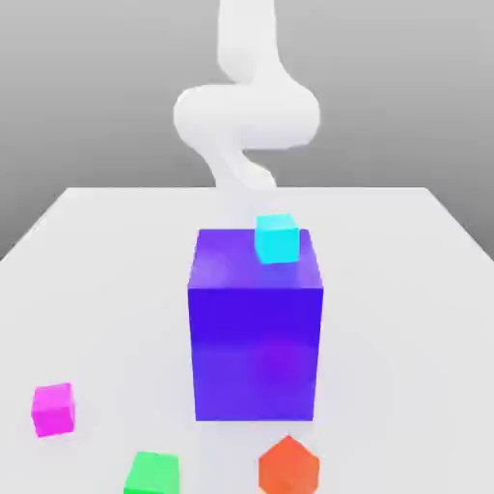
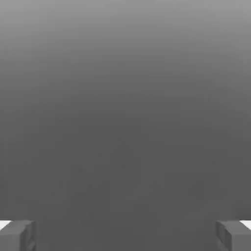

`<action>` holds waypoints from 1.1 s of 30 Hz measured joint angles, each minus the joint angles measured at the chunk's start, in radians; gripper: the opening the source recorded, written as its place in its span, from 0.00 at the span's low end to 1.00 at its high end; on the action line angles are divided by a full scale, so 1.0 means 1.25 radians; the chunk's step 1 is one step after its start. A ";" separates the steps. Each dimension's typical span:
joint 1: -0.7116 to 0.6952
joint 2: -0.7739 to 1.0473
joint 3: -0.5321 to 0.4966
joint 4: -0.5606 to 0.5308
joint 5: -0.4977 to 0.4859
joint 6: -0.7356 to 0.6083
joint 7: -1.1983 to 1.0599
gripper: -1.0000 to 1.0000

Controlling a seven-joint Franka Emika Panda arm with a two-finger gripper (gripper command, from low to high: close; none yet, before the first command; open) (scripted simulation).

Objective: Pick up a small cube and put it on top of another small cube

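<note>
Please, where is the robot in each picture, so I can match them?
Exterior view: the arm is at upper middle, beyond the blue block.
Hand view: the open gripper is at the picture's edge, its fingers wide apart.
Shared landmark: the robot itself; I cannot tell what the grey area is.
</note>
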 joint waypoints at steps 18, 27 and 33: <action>-0.209 0.527 -0.106 -0.111 0.036 0.228 0.334 0.50; -0.288 0.791 -0.135 -0.147 0.111 0.354 0.429 0.50; -0.331 0.898 -0.087 -0.127 0.149 0.437 0.403 0.00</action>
